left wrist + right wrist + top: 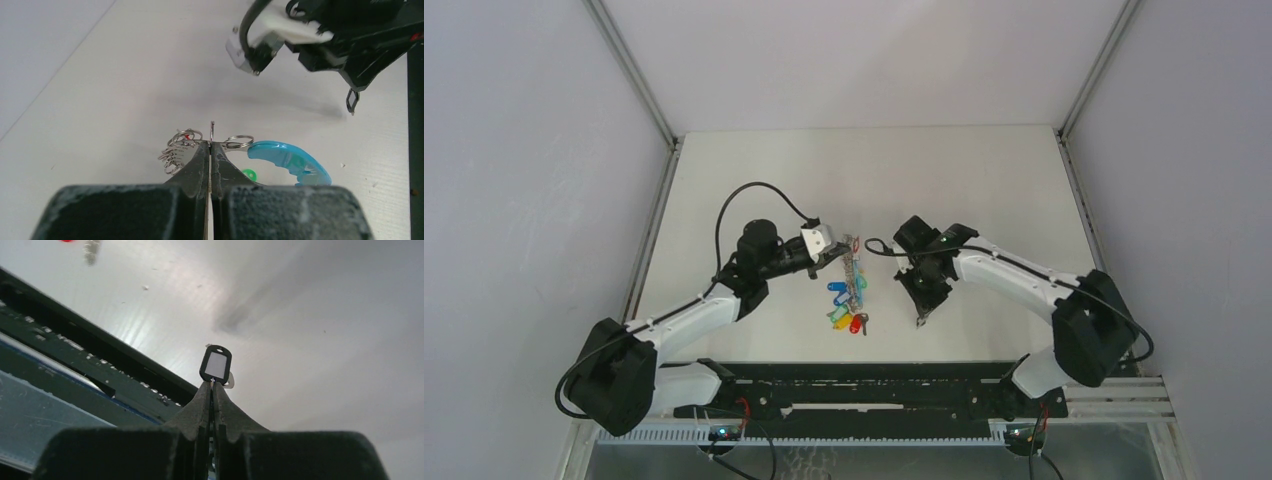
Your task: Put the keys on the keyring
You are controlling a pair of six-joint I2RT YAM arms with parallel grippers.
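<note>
My left gripper [836, 256] is shut on the keyring [852, 262], which stands on edge at mid-table. In the left wrist view the jaws [211, 145] pinch its thin silvery wire [212, 131]. A bunch of small rings [176, 148] is to the wire's left and a blue key tag [290, 160] to its right. More keys lie below the ring: blue [836, 289], green and yellow [838, 319], red [858, 322]. My right gripper [921, 318] hangs above the table to the right, shut on a black key tag with a white window [216, 365]. A silvery bit shows behind the tag.
A black rail [864, 385] with the arm bases runs along the near table edge, close under my right gripper and also in the right wrist view [100, 365]. The right arm's wrist [345, 35] looms at the top right of the left wrist view. Grey walls enclose the table.
</note>
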